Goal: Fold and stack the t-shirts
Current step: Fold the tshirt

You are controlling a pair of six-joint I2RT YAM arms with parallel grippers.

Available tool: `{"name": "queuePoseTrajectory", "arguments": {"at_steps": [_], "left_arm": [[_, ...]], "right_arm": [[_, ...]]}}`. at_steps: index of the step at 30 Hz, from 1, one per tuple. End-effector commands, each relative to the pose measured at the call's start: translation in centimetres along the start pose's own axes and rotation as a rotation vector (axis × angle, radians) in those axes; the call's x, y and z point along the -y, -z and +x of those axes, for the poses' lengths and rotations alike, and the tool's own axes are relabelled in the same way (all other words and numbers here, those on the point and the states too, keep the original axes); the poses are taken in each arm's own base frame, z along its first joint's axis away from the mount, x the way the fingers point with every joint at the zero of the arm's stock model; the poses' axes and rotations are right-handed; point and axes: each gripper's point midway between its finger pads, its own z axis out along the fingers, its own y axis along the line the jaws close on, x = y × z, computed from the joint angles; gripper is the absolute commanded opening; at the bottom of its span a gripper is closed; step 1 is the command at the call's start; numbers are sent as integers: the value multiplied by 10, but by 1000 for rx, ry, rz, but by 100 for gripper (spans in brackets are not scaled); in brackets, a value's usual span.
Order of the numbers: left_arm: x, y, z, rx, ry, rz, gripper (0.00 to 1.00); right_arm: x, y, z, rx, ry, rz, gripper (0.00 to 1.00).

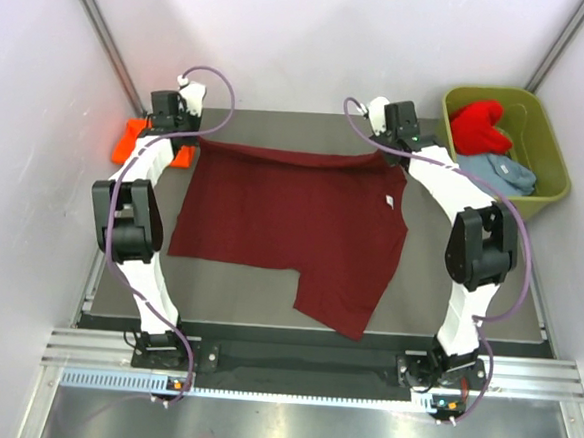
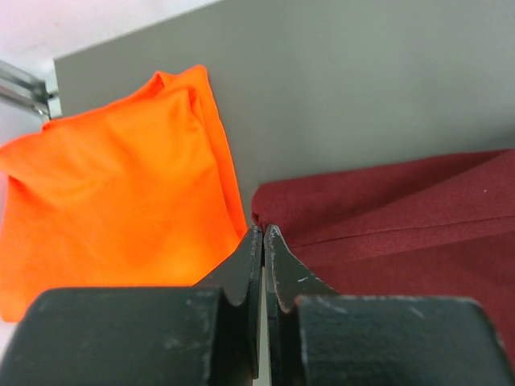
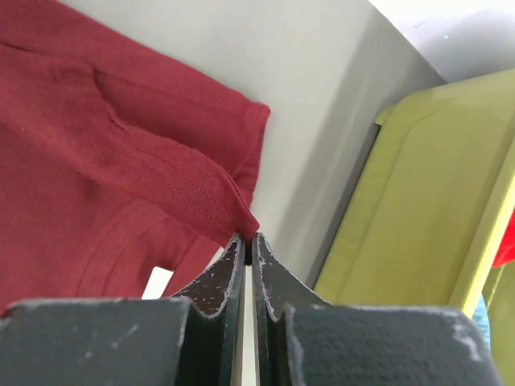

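Note:
The dark maroon t-shirt lies spread over the grey table, its far edge lifted and stretched between both grippers. My left gripper is shut on the shirt's far left corner. My right gripper is shut on the far right corner. A folded orange t-shirt lies just left of the left gripper. The red t-shirt and the pale grey-blue t-shirt sit bunched in the tub.
The olive-green plastic tub stands at the far right, close beside the right gripper. White walls close in the table on three sides. The maroon shirt's near right part hangs down toward the table's front edge.

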Motion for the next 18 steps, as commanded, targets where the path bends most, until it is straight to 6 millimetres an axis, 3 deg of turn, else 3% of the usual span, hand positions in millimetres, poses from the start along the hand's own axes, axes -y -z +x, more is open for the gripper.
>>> {"name": "queuePoseTrajectory", "arguments": {"at_steps": [1,18], "left_arm": [[-6,25,-26,68,13,-14,0],[16,40,3,-27,25,78,0]], "right_arm": [[10,36,-25,90,-34,16,0],[-5,51,6,43,-10,-18,0]]}}
